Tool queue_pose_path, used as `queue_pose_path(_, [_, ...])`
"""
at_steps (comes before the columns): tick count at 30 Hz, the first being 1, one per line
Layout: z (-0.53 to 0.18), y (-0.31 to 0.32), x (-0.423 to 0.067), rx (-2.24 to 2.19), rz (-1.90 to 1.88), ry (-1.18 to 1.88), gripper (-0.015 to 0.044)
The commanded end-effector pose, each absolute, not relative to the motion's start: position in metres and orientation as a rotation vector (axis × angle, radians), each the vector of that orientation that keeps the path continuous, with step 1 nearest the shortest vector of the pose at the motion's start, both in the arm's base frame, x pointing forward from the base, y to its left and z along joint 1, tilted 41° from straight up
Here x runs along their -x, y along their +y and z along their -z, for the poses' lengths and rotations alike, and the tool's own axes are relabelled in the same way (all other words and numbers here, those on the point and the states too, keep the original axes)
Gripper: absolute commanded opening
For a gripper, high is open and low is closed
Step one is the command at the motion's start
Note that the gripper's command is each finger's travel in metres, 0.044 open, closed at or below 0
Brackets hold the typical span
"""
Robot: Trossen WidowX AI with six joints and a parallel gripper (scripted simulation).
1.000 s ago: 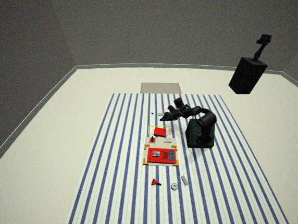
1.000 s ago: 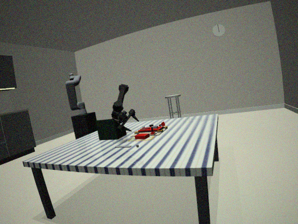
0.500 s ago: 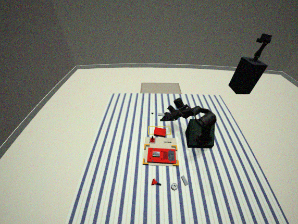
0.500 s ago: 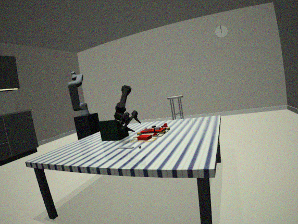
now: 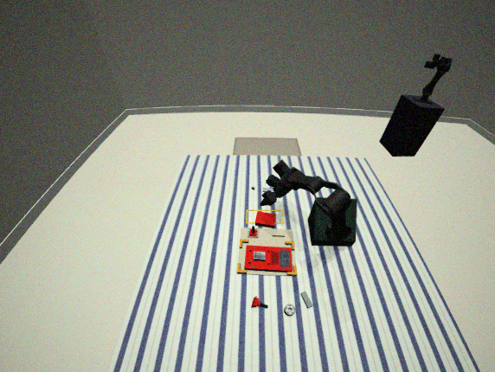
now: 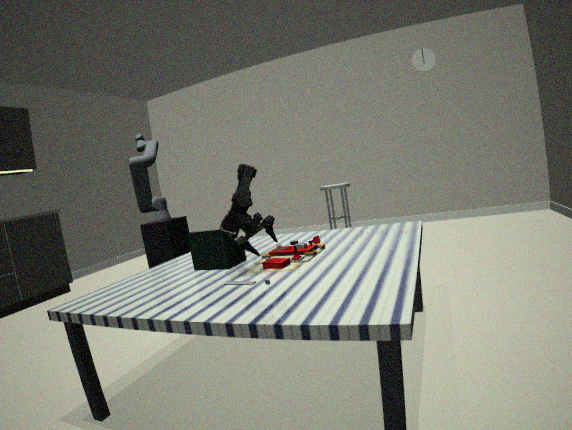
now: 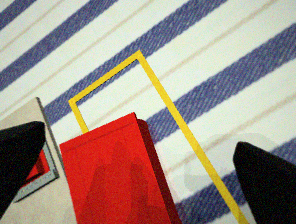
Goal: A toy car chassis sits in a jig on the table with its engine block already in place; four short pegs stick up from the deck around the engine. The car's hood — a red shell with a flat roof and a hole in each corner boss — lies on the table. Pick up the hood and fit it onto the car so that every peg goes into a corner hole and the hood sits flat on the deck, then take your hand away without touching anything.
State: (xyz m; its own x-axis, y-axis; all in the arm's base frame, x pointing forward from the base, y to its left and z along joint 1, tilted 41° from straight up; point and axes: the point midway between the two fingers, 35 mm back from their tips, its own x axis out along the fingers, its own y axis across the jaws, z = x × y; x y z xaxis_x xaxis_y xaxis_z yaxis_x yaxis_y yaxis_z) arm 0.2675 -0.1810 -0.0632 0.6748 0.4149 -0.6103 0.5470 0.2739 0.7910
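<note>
The red hood [image 5: 265, 219] [image 6: 276, 262] [image 7: 115, 175] lies flat on the striped table, partly inside a yellow outlined rectangle [image 5: 281, 212] [image 7: 160, 90]. My gripper [image 5: 268, 196] [image 6: 260, 239] [image 7: 142, 141] is open and empty. It hangs a little above the hood's far end, with one dark finger on each side in the wrist view. The red chassis [image 5: 268, 258] [image 6: 292, 248] with its grey engine block [image 5: 259, 255] sits in the beige jig [image 5: 281, 235] [image 7: 30, 115] with orange corners, just in front of the hood. The pegs are too small to see.
My arm's dark base box [image 5: 333, 222] [image 6: 215, 250] stands right of the jig. A small red part [image 5: 258, 304], a washer [image 5: 289, 309] and a grey bar [image 5: 306, 299] lie nearer the front. A second arm on a black box [image 5: 411, 125] [image 6: 165, 240] stands beside the table.
</note>
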Motion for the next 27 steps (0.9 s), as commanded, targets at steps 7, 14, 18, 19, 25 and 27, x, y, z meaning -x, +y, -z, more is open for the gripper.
queue_pose_path(7, [0.028, -0.143, -0.289, -0.765, -0.329, 1.461, 0.0440])
queue_pose_path(14, [0.027, -0.142, -0.289, -0.757, -0.337, 1.467, 0.0440])
queue_pose_path(18, [0.027, -0.142, -0.289, -0.757, -0.337, 1.467, 0.0440])
queue_pose_path(19, [0.027, -0.142, -0.289, -0.757, -0.337, 1.467, 0.0440])
queue_pose_path(25, [0.027, -0.142, -0.289, -0.757, -0.337, 1.467, 0.0440])
queue_pose_path(27, [0.027, -0.142, -0.289, -0.757, -0.337, 1.467, 0.0440])
